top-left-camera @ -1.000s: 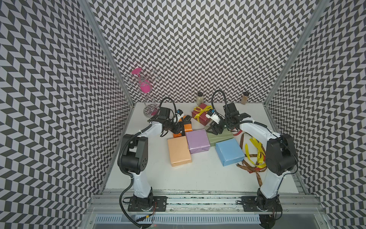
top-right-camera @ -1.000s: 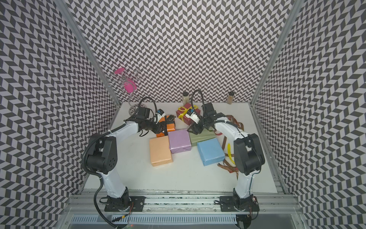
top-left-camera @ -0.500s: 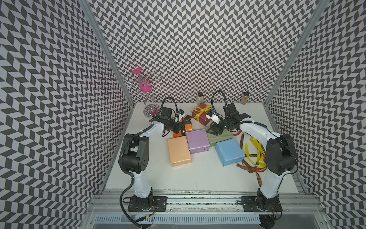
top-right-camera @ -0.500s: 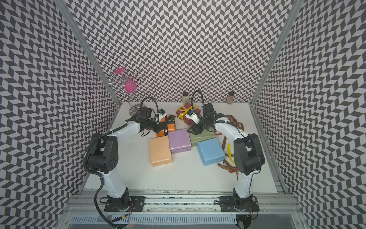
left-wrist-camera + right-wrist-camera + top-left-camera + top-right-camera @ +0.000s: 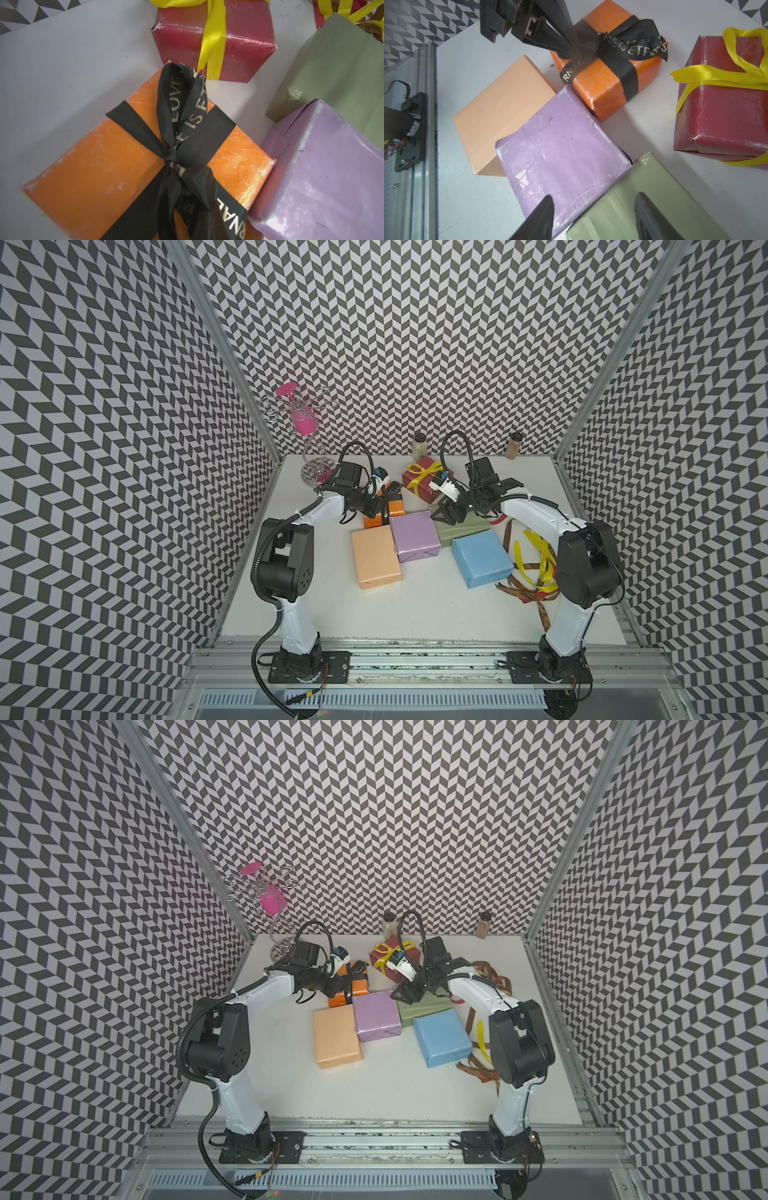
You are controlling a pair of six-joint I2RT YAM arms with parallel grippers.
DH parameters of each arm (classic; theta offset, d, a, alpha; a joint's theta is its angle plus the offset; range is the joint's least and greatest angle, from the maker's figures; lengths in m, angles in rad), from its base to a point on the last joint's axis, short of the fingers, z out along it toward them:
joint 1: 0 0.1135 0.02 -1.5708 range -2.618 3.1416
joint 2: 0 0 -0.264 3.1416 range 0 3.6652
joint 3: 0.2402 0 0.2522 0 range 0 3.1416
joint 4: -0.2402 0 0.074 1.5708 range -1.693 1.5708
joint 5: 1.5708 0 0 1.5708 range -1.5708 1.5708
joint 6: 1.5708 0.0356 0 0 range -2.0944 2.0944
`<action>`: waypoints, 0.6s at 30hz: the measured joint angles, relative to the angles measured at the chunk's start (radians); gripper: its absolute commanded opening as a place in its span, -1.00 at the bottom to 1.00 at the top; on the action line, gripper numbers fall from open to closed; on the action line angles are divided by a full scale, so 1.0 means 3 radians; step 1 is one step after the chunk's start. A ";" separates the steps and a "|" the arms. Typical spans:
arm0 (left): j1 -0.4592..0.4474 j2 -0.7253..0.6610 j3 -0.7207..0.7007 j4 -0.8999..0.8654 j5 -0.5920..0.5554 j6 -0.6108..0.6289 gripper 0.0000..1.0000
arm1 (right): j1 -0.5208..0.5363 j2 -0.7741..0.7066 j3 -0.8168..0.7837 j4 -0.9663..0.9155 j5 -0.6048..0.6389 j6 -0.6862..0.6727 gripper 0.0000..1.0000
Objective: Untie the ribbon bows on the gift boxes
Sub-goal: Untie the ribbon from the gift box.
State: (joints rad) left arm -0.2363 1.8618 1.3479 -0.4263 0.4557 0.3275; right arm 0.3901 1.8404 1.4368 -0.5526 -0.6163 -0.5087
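Left gripper [image 5: 574, 52] pinched tight on the black ribbon [image 5: 169, 158] beside its knot; the lettered bow lies tied on the orange box [image 5: 99, 176]. Right gripper [image 5: 593, 197] hangs with jaws wide and nothing between them, above the adjoining edges of the lilac box [image 5: 560, 149] and sage green box [image 5: 654, 187]. The dark red box [image 5: 720, 116] carries a tied yellow ribbon [image 5: 716, 74]. Peach box [image 5: 376, 558] and light blue box [image 5: 482, 558] lie bare on the table [image 5: 415, 614]; loose ribbons [image 5: 536, 568] lie beside the right arm.
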 measured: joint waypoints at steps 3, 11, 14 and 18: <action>0.0001 -0.0025 0.0053 -0.0094 0.0083 0.0052 -0.91 | 0.0058 0.0022 0.0022 -0.0009 0.0006 -0.0010 0.24; 0.0005 -0.0081 0.0081 -0.0243 0.0145 0.0158 -0.60 | 0.0277 0.0332 0.0303 -0.0008 0.0014 -0.0015 0.25; 0.0027 -0.0083 0.0081 -0.0272 0.0154 0.0163 -0.44 | 0.0326 0.0500 0.0483 -0.0010 -0.0017 -0.0013 0.25; 0.0034 -0.0083 0.0081 -0.0320 0.0174 0.0144 -0.21 | 0.0351 0.0646 0.0638 -0.0008 -0.0045 0.0006 0.25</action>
State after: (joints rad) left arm -0.2260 1.8370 1.3724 -0.5224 0.5079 0.3706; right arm 0.4953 2.0342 1.6283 -0.5549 -0.6296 -0.5068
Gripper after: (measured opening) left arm 0.351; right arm 0.624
